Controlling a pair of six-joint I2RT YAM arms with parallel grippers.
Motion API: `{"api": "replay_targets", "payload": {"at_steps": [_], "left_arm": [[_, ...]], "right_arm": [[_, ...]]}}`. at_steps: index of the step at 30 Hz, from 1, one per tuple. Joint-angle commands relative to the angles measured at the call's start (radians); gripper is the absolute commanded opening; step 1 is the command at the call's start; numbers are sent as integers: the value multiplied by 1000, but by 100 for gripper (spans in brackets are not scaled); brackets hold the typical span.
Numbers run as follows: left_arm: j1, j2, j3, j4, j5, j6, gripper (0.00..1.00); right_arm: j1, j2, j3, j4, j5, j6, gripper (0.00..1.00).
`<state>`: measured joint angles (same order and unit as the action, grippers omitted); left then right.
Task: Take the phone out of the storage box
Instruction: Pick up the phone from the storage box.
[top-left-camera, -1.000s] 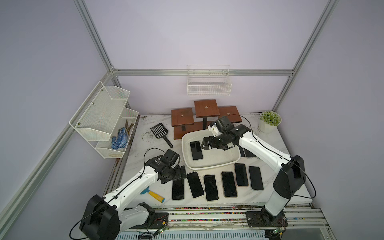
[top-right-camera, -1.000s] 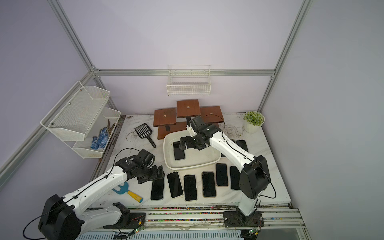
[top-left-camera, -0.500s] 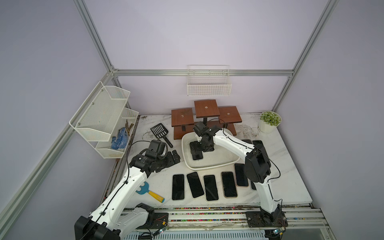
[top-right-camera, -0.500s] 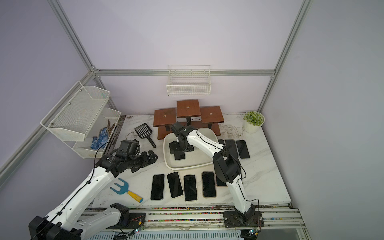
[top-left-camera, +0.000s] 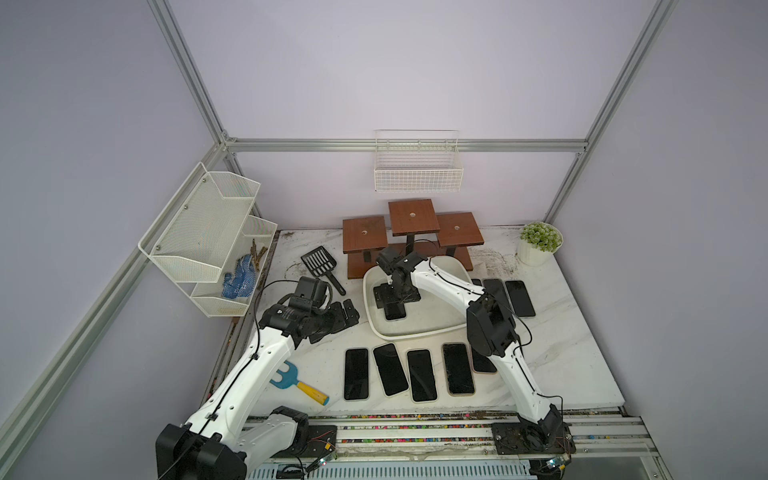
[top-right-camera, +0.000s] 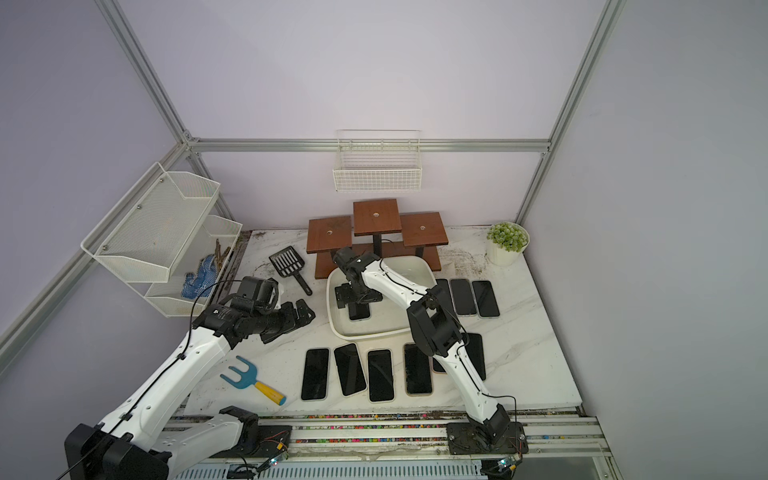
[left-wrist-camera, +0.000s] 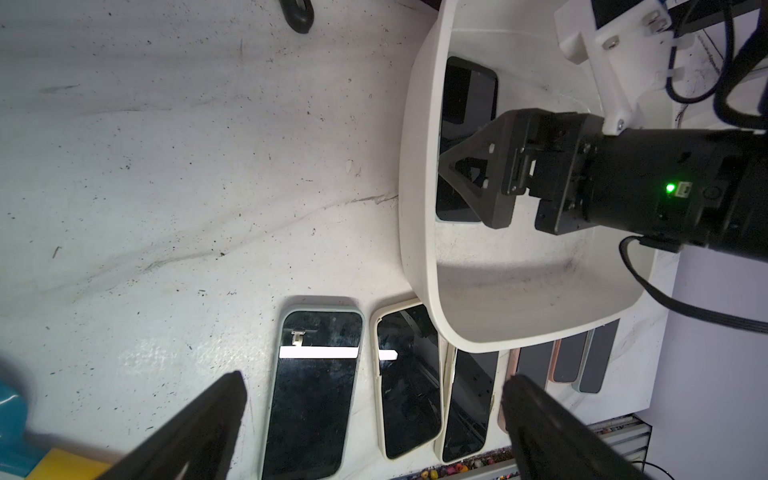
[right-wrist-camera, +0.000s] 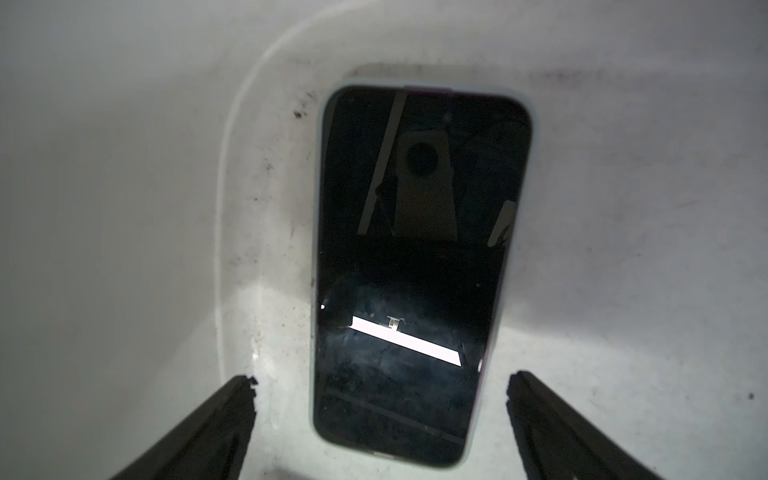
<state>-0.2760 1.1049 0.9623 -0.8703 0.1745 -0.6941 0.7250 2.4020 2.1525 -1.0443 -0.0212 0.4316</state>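
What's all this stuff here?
table: one, white marbled
box: one, white, centre
boxed phone: one, black, flat in box
table phones: nine, black, six in front of box, three beside it
stands: three, brown, behind box
scoop: one, black, by stands
fork: one, blue, yellow handle, front
plant: one, green, white pot, back corner
shelf: one, white mesh, side wall
glove: one or two, blue, in shelf
basket: one, white wire, back wall
left gripper: one, black, open, beside box
right gripper: one, black, open, over boxed phone
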Motion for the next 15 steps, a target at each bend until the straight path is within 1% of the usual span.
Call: {"api": "replay_targets", "payload": {"at_steps": [1,7,11,13,15], "left_arm": [[15,12,54,-2,28,48,100],[48,49,79,-12,51,84,100],[65,68,95,-16,62,104,100],[66,77,103,-17,64,108,100],[65,86,107,-13,66,110,100]], "right_arm": [[8,28,31,-7,18,-8,100],[15,80,54,-8,24,-7,100],[21,110,59,-28,51,-1,100],[24,120,58,-43,70,2,97],[24,123,57,-59,91,5,89]]}}
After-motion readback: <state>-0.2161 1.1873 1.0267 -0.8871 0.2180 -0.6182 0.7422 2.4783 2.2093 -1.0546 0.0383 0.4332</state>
